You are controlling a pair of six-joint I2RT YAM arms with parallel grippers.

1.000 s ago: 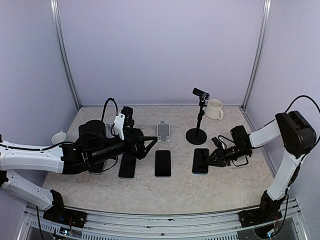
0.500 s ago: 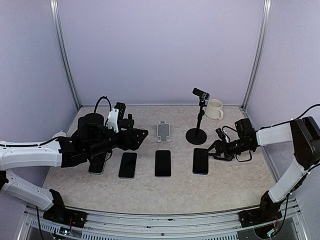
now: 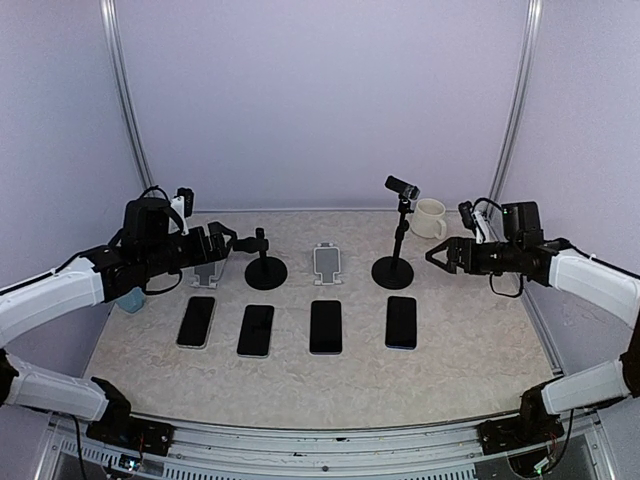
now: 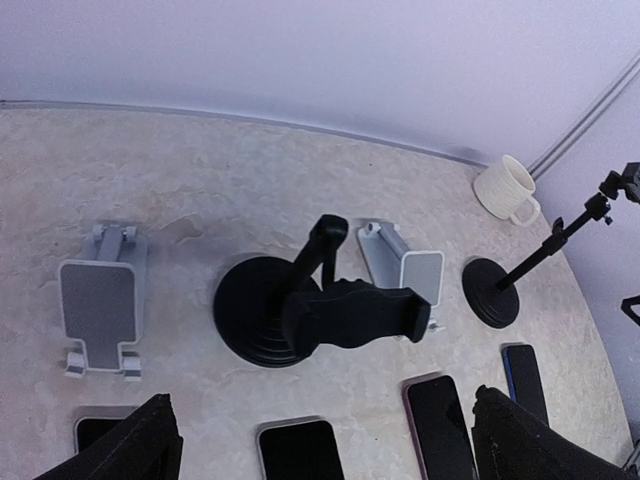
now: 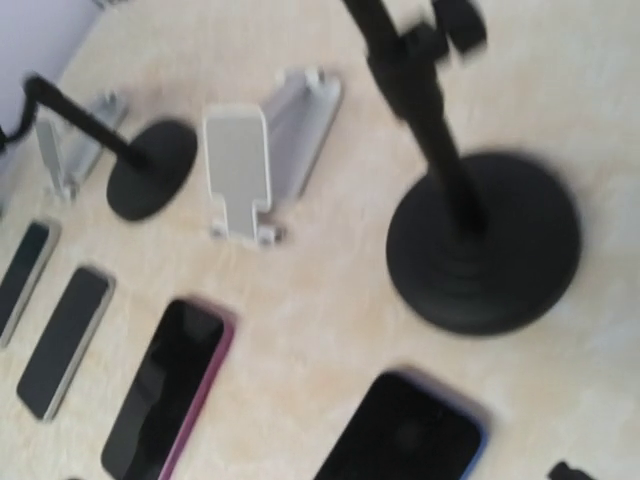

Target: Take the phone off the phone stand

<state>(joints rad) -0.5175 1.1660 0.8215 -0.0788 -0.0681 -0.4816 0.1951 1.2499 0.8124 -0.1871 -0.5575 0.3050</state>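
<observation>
We see the right end effector (image 3: pixel 438 256) up at the right middle of the top view. A second ago it was low and nearly closed at the rightmost phone (image 3: pixel 401 322). Now its fingers are spread and carry nothing, and in its own wrist view only a dark tip shows at the bottom right corner.

That phone lies flat on the table (image 3: pixel 460 370), just below the base of the tall black stand (image 3: pixel 393 270), apart from the end effector. Its clamp head at the top of the post is bare.

The left end effector (image 3: pixel 224 241) has also pulled back, from over the row of phones to the left middle of the frame. Its fingers are wide and empty, showing at both bottom corners of its wrist view. Its retreat uncovers the low black stand (image 3: pixel 265 271) and the left grey stand (image 3: pixel 207 272), both without a phone. The middle grey stand (image 3: pixel 327 262) is bare too.

The three other phones (image 3: pixel 256 330) lie flat in the same row. We judge the removal done: every phone is on the table, no stand holds one, and both arms are clear.
</observation>
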